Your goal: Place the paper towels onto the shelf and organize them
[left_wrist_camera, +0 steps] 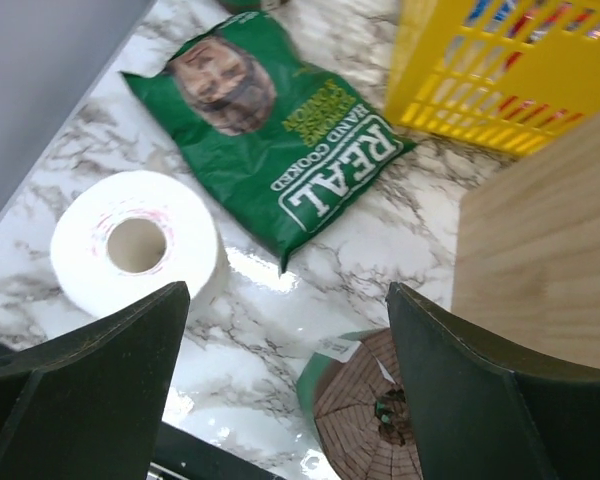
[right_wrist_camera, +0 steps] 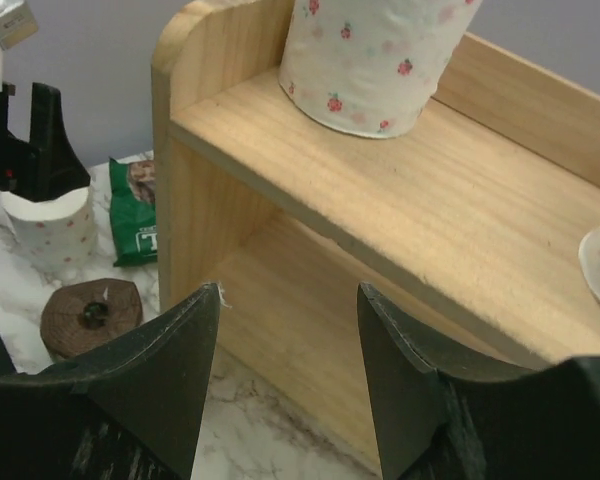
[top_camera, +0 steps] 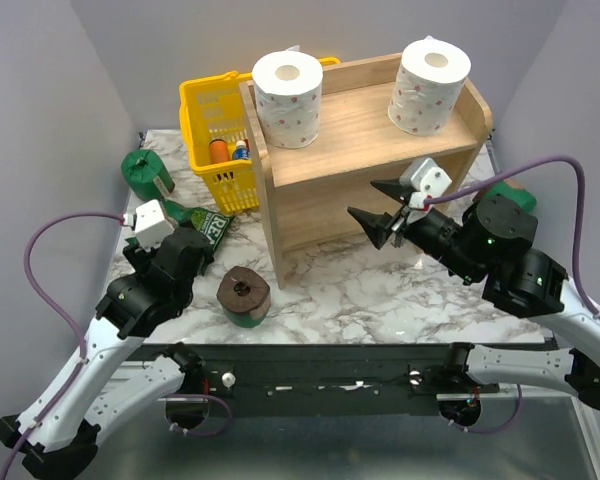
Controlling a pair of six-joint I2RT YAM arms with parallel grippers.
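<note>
The wooden shelf (top_camera: 380, 150) stands at the back centre. Two white dotted rolls stand on its top tier, one at the left (top_camera: 288, 98) and one at the right (top_camera: 429, 85). A third white roll (left_wrist_camera: 135, 245) stands on the table by the left arm. One green-wrapped roll (top_camera: 244, 296) stands brown end up in front of the shelf's left side. Another (top_camera: 145, 172) is at the far left, and a third (top_camera: 510, 195) is behind the right arm. My left gripper (left_wrist_camera: 288, 292) is open and empty above the table, between the white roll and the green roll (left_wrist_camera: 355, 400). My right gripper (top_camera: 365, 200) is open and empty facing the shelf's lower tier (right_wrist_camera: 310, 300).
A yellow plastic basket (top_camera: 215, 130) with bottles stands left of the shelf. A flat green "REAL" bag (top_camera: 208, 222) lies in front of it. Grey walls close both sides.
</note>
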